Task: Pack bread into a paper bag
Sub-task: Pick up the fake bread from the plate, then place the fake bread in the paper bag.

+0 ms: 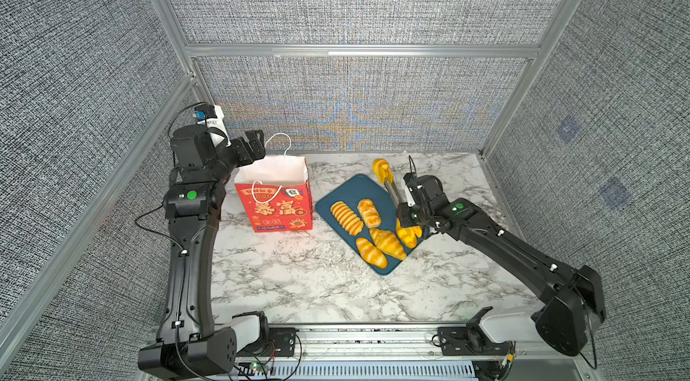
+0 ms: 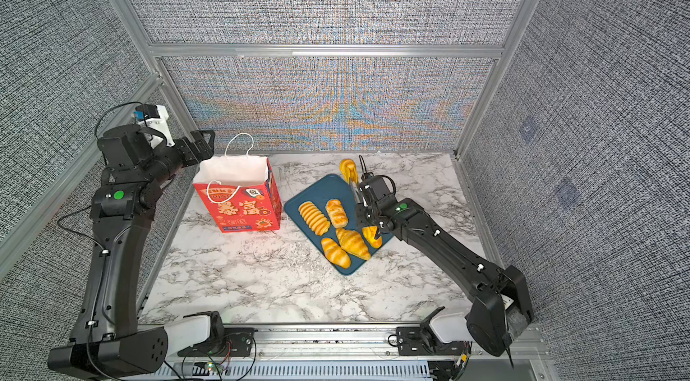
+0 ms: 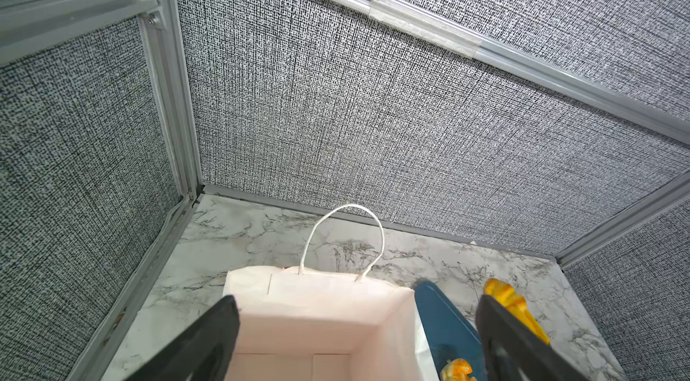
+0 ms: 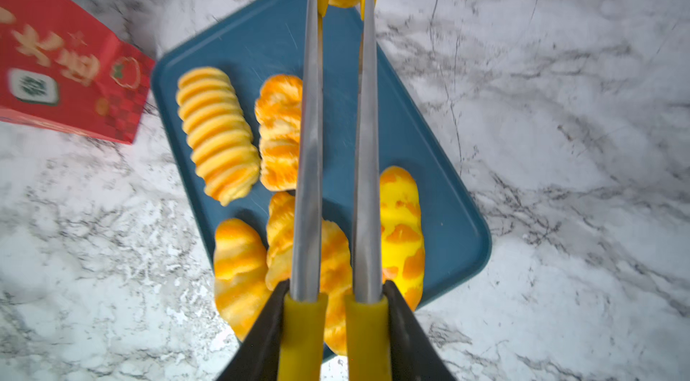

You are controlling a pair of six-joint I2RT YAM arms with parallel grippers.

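The right claw [image 4: 336,304] is clamped on the yellow handles of the tongs [image 4: 310,136]. The tongs' tips pinch one piece of bread [image 1: 379,166] out past the far end of the tray [image 1: 351,188], apparently lifted. Five other pastries [image 1: 346,217] lie on the tray. The bag [image 1: 274,200] stands upright on the surface [image 1: 298,285] just beside the tray, its mouth open. The left claw [image 1: 255,145] is spread wide at the bag's far left corner, gripping nothing; whether it touches the rim I cannot tell. The step in hand looks like the carry to the bag. Doing it well calls for an even squeeze on the handles, since the glossy bread is held only at the tips and could slip. It also needs a path high enough to clear the tall rim, and an approach clear of the standing cord handle [image 1: 278,144]. The tongs should open only once the tips are over the bag's white inside, so the bread drops in without knocking the bag over.
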